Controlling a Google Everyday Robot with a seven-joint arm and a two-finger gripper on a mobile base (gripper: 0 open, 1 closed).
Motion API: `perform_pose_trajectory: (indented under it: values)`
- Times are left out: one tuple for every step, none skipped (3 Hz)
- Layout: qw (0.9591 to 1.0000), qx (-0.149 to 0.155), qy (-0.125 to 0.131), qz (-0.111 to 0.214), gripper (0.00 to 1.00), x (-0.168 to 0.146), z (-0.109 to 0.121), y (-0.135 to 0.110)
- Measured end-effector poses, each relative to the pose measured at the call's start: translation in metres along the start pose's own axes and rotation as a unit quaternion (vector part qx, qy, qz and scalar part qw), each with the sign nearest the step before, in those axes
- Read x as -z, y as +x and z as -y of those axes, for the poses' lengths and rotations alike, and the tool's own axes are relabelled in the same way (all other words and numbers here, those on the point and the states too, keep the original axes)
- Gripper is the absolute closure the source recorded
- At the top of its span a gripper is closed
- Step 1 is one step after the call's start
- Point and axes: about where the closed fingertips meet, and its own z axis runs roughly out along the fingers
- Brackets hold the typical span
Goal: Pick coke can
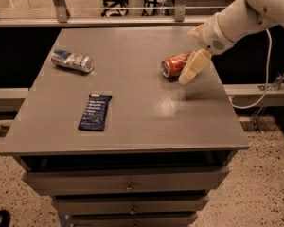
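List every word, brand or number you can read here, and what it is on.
No text can be read.
On the coke can: white lettering, too blurred to read.
On the snack bar: white print, too small to read.
On the silver-and-blue can: markings unreadable.
On the gripper, at the coke can's right end: no text visible.

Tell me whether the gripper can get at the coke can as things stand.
Probably yes: the gripper hangs right beside the coke can, which lies on its side, nothing between them.
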Motion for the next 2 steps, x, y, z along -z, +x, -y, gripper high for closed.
perform_pose_trajectory:
  values:
    - [0.9999,0.001,-0.015,0.001,0.0,-0.021,0.005,-0.004]
    - [0.9993,-0.004,-0.037,-0.01,0.0,-0.04,0.006,-0.001]
